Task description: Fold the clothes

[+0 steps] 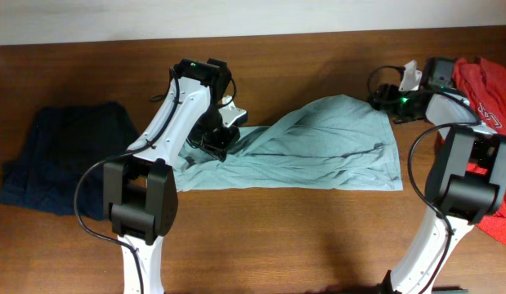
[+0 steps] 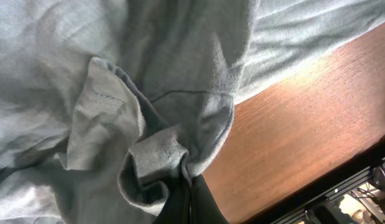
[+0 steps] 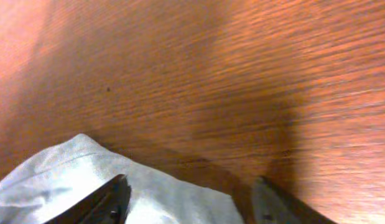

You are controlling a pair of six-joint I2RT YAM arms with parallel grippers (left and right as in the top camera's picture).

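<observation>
The left gripper (image 2: pixel 187 185) pinches the teal T-shirt (image 1: pixel 318 147), but the right gripper (image 3: pixel 192 202) has fingers apart around a corner that could slip out.

The left end effector (image 1: pixel 216 144) is clamped on the left edge of the pale teal thin-fabric T-shirt (image 1: pixel 318 151); the right end effector (image 1: pixel 377 100), fingers parted, straddles its far right corner.

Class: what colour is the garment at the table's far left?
Garment is dark navy; best seen overhead.
</observation>
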